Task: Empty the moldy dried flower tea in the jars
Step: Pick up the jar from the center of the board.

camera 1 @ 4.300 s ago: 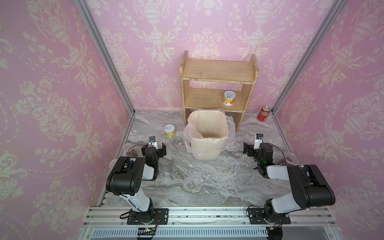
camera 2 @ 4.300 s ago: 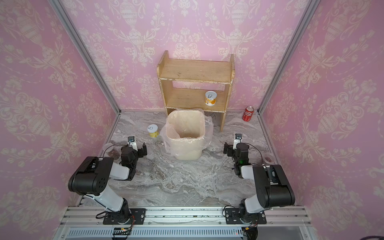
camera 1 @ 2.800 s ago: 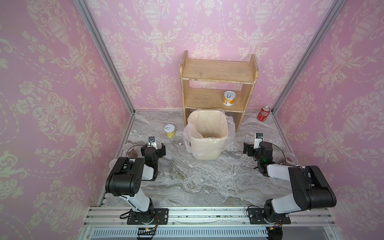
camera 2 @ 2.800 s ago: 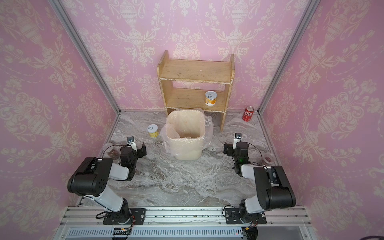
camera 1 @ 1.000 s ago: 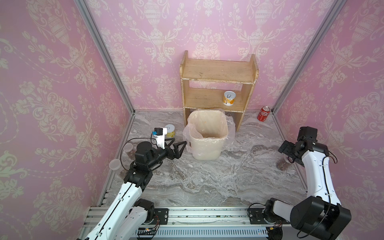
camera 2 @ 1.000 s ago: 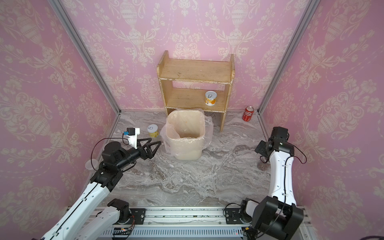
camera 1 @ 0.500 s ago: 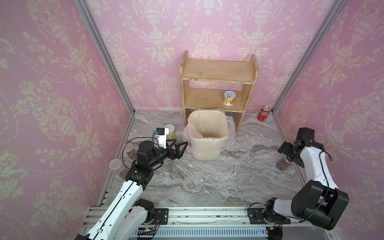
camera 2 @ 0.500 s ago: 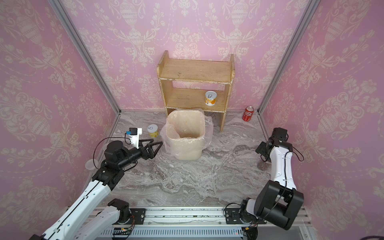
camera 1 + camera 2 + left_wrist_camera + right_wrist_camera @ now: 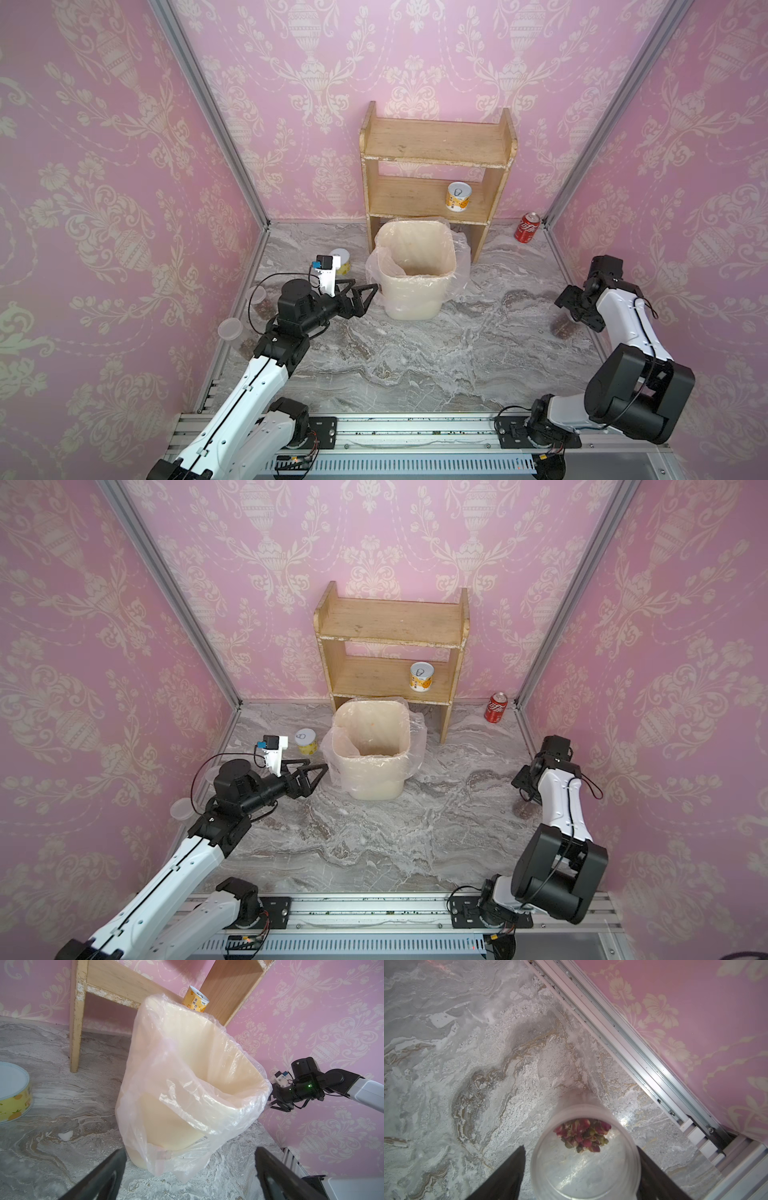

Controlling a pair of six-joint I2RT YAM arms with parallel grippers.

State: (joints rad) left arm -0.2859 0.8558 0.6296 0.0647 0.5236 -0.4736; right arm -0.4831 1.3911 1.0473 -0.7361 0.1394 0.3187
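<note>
Pinkish-red dried flower tea [image 9: 581, 1135] sits heaped in an upright clear jar [image 9: 584, 1163] at the table's [image 9: 467, 1064] right edge. The jar is directly below the right hand [image 9: 579, 1147], whose jaws are apart astride it, not yet clamped. The left hand [image 9: 369, 299], spread wide, faces the bin [image 9: 415, 291].

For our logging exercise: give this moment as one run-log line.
left gripper open, facing bin | right gripper: fingers flank jar | tea inside

clear upright jar [image 9: 584, 1167] of reddish dried buds [image 9: 582, 1136] near right wall; two lidded jars [image 9: 231, 331] along left wall
</note>
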